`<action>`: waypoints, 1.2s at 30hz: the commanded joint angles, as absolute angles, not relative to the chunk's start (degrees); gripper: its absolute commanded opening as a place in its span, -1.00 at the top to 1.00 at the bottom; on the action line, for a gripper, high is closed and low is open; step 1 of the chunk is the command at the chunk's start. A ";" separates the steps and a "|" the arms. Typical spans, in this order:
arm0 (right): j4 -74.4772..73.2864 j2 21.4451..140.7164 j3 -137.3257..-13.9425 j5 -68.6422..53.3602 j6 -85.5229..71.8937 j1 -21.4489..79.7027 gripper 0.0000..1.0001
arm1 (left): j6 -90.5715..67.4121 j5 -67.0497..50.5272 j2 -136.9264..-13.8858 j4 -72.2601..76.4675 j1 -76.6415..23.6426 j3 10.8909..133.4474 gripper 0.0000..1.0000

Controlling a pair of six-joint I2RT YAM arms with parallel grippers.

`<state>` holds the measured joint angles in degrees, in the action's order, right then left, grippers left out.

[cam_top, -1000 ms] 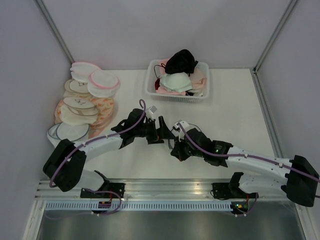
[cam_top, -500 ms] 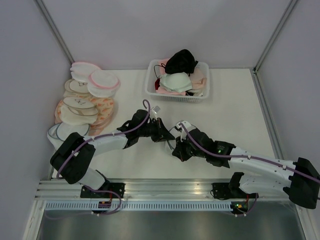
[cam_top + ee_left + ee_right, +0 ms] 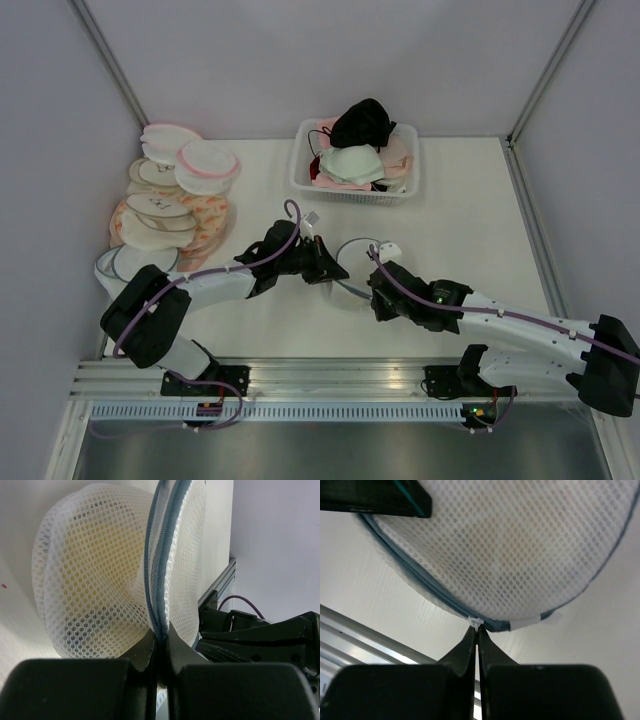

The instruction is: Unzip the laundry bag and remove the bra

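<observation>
The laundry bag (image 3: 358, 262), a round white mesh pouch with a blue-grey zipper rim, stands on edge between my two grippers at the table's middle. My left gripper (image 3: 333, 272) is shut on the bag's rim from the left. In the left wrist view the fingertips (image 3: 161, 640) pinch the zipper seam (image 3: 152, 580). The yellow bra (image 3: 87, 567) shows through the mesh inside the bag. My right gripper (image 3: 478, 628) is shut on the white zipper pull (image 3: 476, 623) at the bag's (image 3: 520, 545) near edge. In the top view that gripper (image 3: 377, 292) is at the bag's front right.
A white basket (image 3: 345, 194) of bras, with a black one (image 3: 362, 122) on top, stands at the back centre. A pile of round pink-rimmed and patterned bags (image 3: 170, 215) lies at the left wall. An aluminium rail (image 3: 340, 375) runs along the near edge.
My left gripper has shut on the bag's rim. My right gripper has moved right with the zipper pull, and the bag now shows between the two grippers.
</observation>
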<state>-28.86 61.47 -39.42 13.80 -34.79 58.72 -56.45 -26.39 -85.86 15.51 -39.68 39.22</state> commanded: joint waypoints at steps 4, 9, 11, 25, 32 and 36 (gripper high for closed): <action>-41.74 62.49 -43.15 26.01 -38.85 58.62 0.99 | -56.51 -24.61 -83.15 13.89 -39.37 39.11 0.86; -42.97 63.89 -43.15 28.91 -39.72 58.54 0.99 | -56.78 -23.21 -80.78 13.01 -39.29 38.50 -0.50; -43.77 64.33 -43.59 30.67 -40.25 58.45 0.99 | -57.22 -22.07 -78.50 12.13 -39.29 37.88 -0.99; -52.47 74.53 -46.76 47.81 -53.34 54.41 0.27 | -57.74 -16.26 -72.68 13.35 -38.14 27.34 -0.99; -44.84 64.35 -45.88 42.21 -48.88 54.40 -0.96 | -60.81 -20.29 -78.39 28.79 -38.14 21.10 -0.93; -40.88 57.32 -45.00 38.86 -44.48 54.40 -0.96 | -61.87 -21.88 -81.82 34.43 -38.14 21.97 -0.91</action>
